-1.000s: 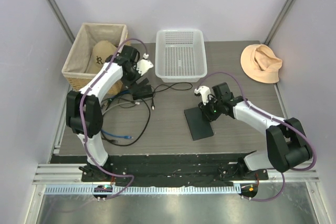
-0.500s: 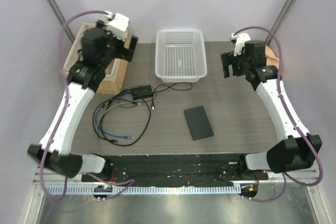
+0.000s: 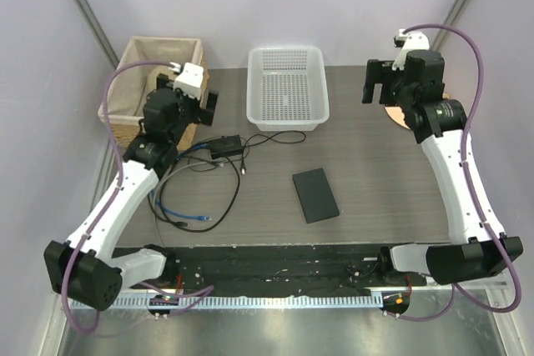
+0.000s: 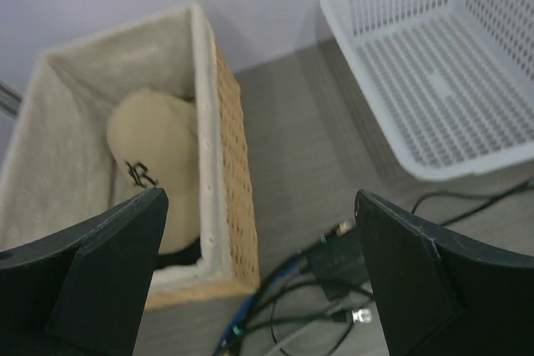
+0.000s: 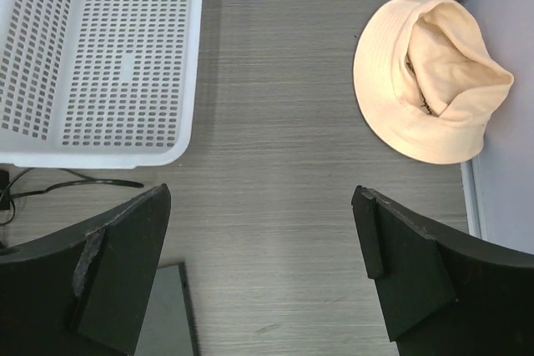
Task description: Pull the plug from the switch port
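- Left tool (image 4: 259, 206): spread fully wide, gripping nothing, hanging over the near corner of the wicker basket (image 4: 207, 114), with the network switch (image 3: 225, 147) and its cords just below in the wrist view.
- Right tool (image 5: 260, 198): equally wide and empty, held over bare counter (image 5: 275, 81) between the white plastic basket (image 5: 100, 158) and the bucket hat (image 5: 430, 81).
- Flat black box (image 3: 315, 195): lying flat mid-counter, well apart from both tools. Switch port not on it but on the network switch among the cords, impossible to pick out from above.
- No cord seen entering the box. Small plug (image 3: 243, 171), or what looks like one, at a loose cord end on the counter, apart from the box. Probably already out.
- Handling, as a judgement: box light, stiff and smooth, likely to slide under a sideways pull, so pin it across the long edges. Plug small and hard, so pinch the moulded body, never the limp cord.
- Writing: none readable on the box. Dark stitched mark on the cap (image 4: 150, 164) inside the wicker basket, too blurred to read.
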`<action>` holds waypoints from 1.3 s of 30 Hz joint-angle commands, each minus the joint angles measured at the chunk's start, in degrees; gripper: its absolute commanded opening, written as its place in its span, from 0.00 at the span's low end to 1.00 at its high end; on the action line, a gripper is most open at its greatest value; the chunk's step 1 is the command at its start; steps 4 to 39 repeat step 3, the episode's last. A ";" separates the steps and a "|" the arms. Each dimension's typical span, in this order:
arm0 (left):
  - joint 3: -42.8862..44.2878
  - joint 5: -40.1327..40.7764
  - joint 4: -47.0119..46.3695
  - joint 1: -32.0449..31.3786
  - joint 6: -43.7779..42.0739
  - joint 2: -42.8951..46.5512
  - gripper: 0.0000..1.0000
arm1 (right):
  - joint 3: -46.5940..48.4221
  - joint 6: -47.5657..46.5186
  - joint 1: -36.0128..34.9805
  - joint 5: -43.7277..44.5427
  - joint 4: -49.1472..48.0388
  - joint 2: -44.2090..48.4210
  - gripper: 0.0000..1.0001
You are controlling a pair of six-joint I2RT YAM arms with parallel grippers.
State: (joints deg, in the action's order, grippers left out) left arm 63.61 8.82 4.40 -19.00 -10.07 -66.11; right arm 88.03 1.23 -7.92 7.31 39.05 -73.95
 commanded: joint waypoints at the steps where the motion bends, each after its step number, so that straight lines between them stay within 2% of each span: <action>1: 1.77 -1.17 -1.06 0.11 1.98 1.77 1.00 | 4.87 2.37 -0.25 1.13 -1.25 1.88 1.00; 3: 3.35 -1.00 -1.33 0.11 0.58 0.90 1.00 | 7.14 1.58 -0.25 0.17 -2.13 1.27 1.00; 39: 3.35 -1.00 -1.33 0.11 0.58 0.90 1.00 | 7.14 1.58 -0.25 0.17 -2.13 1.27 1.00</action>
